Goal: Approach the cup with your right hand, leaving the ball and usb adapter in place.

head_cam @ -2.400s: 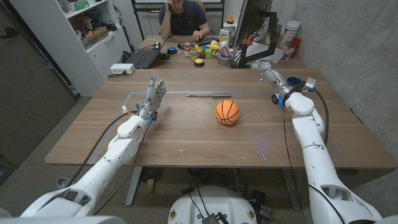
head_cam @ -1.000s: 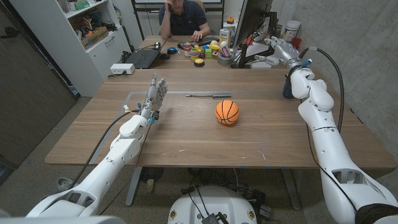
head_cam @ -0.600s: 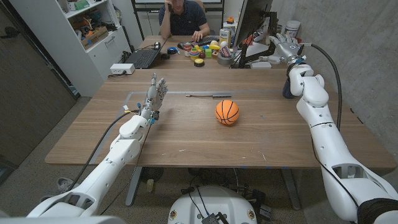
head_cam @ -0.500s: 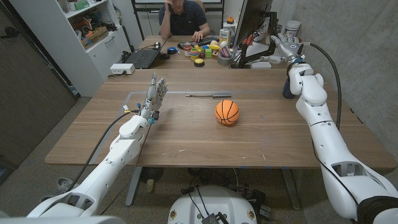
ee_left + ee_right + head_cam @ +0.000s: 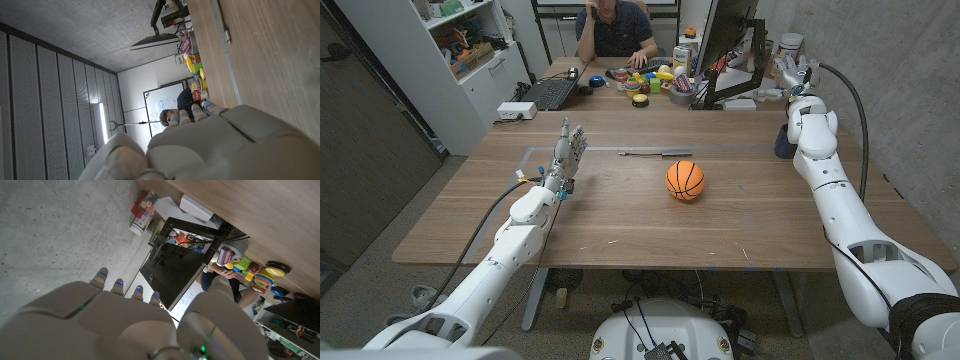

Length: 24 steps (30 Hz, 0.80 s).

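Observation:
The orange basketball (image 5: 685, 180) sits in the middle of the wooden table (image 5: 620, 215). Just behind it lies the usb adapter (image 5: 672, 153), a slim silver stick on a thin cable, which the left wrist view also catches as the usb adapter (image 5: 226, 34). A dark blue cup (image 5: 781, 143) stands near the table's right edge, partly hidden by my right forearm. My right hand (image 5: 792, 72) is raised well beyond the cup, near the monitor, fingers extended and holding nothing; in its wrist view the right hand (image 5: 130, 325) faces the monitor. My left hand (image 5: 570, 150) stands upright at the table's left, fingers apart, empty.
A monitor (image 5: 725, 40) with its stand, toys (image 5: 655, 80) and a laptop (image 5: 550, 92) crowd the far end of the table, where a person (image 5: 615, 30) sits. A concrete wall (image 5: 880, 80) runs close along the right. Shelves (image 5: 470, 50) stand at the back left.
My right arm has swung up from the table's right side and back toward the far right corner, passing over the cup. Ball, adapter and left hand have not moved.

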Each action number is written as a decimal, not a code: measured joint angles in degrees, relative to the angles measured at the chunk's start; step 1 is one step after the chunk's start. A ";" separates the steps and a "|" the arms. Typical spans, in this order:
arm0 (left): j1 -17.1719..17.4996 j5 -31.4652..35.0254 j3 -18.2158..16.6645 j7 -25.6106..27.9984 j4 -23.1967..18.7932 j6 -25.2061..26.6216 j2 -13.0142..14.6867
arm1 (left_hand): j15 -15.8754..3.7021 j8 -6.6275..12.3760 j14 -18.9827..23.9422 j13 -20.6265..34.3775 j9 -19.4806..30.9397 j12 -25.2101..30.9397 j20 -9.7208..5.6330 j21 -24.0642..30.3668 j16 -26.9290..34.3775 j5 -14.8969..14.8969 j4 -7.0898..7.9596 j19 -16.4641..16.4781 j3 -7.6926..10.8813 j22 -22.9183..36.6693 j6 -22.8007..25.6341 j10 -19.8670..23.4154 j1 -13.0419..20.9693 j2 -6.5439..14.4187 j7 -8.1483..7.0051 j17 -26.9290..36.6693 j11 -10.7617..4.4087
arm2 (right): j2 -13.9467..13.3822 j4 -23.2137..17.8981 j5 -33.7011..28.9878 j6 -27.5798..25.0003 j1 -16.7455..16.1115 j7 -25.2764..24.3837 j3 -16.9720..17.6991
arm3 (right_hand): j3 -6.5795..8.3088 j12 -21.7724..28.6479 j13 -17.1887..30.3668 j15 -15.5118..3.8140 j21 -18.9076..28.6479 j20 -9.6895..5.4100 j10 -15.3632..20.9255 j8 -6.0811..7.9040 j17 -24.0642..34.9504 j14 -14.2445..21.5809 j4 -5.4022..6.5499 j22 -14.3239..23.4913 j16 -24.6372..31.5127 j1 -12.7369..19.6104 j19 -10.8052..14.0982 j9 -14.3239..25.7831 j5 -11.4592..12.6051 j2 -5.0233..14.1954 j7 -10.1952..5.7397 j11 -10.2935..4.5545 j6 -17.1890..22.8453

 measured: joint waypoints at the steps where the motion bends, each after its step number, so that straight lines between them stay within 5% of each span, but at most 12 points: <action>1: 0.53 0.00 -0.35 0.01 -0.72 0.01 0.15 | 0.00 0.00 0.00 0.00 0.00 0.00 0.00 0.00 0.00 0.00 0.00 0.00 0.00 0.00 0.00 0.00 0.00 0.00 0.00 0.00 0.00 | 0.00 0.09 -1.81 -5.03 0.05 2.45 -0.02 | 0.00 0.16 0.00 0.00 0.00 0.00 0.00 0.00 0.00 0.00 0.00 0.00 0.00 0.00 0.00 0.00 0.00 0.00 0.00 0.00 0.00; 13: 0.72 0.13 -0.54 0.38 -0.93 0.37 0.18 | 0.00 0.00 0.00 0.00 0.00 0.00 0.00 0.00 0.00 0.00 -0.23 0.00 -0.23 -0.13 0.00 0.00 0.00 0.00 0.00 -0.01 0.00 | -0.05 5.72 -1.72 -8.09 2.93 4.34 -0.75 | -0.31 0.63 0.00 0.62 -0.39 -0.04 0.32 0.01 -0.01 0.00 0.31 0.27 0.33 0.00 0.04 0.00 0.00 0.00 0.00 0.30 0.00; 24: 1.12 0.26 -0.97 0.98 -1.64 1.13 0.34 | 0.00 0.00 0.00 0.00 0.00 0.00 0.00 0.00 0.00 0.23 -0.23 0.00 -0.23 -0.13 0.00 0.00 0.00 0.00 0.00 -0.01 0.00 | 0.15 10.88 1.16 -12.56 5.50 7.64 -1.06 | -0.96 2.16 -0.01 0.39 -0.38 -0.30 0.32 0.95 -0.16 -0.23 0.62 0.27 1.54 -0.37 2.60 0.26 0.00 0.38 0.00 0.29 0.01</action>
